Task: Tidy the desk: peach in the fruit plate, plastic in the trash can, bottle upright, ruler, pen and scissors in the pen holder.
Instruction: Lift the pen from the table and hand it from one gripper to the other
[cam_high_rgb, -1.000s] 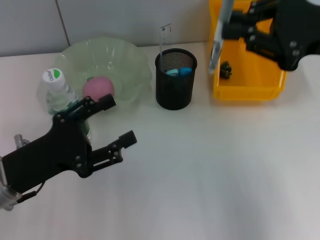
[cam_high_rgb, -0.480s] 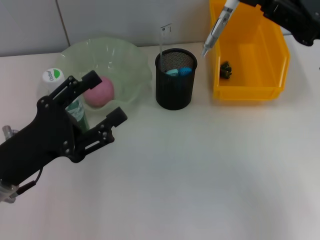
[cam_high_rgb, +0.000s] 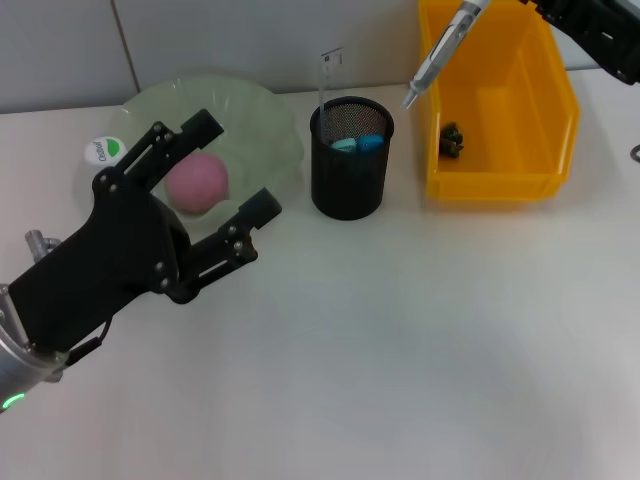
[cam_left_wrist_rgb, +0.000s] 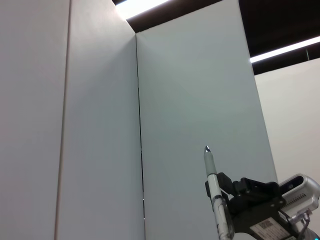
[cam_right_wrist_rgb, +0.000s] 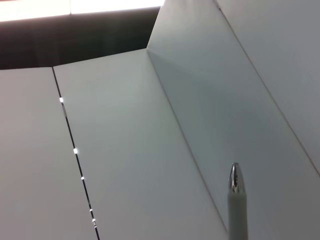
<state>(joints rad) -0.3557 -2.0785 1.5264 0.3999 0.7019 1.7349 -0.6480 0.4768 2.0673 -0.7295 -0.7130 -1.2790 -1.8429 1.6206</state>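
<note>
Head view is showing the slim grey-white pen (cam_high_rgb: 440, 55) held tilted, tip up, at about one o'clock from the black mesh pen holder (cam_high_rgb: 350, 160), its tip over the gap between the holder and the yellow plastic bin (cam_high_rgb: 500, 130). The right gripper (cam_high_rgb: 590, 25) is clamping the pen from the two o'clock corner, jaws closed on the barrel. The holder is already carrying a clear ruler (cam_high_rgb: 328, 75) and blue-handled scissors (cam_high_rgb: 358, 143), so the opening is looking crowded.

The likely trouble: the tilted tip is sitting short of the rim, so a release from here would probably be dropping the pen onto the table or into the bin beside the dark scrap (cam_high_rgb: 452, 140). A steep slant could also be catching the rim or ruler and tipping the holder.

At nine o'clock, the left gripper (cam_high_rgb: 215, 190) is hovering with fingers apart above the pale green fruit plate (cam_high_rgb: 260, 115) holding the pink peach (cam_high_rgb: 197, 182); the white bottle cap (cam_high_rgb: 104, 150) is showing beside it.
</note>
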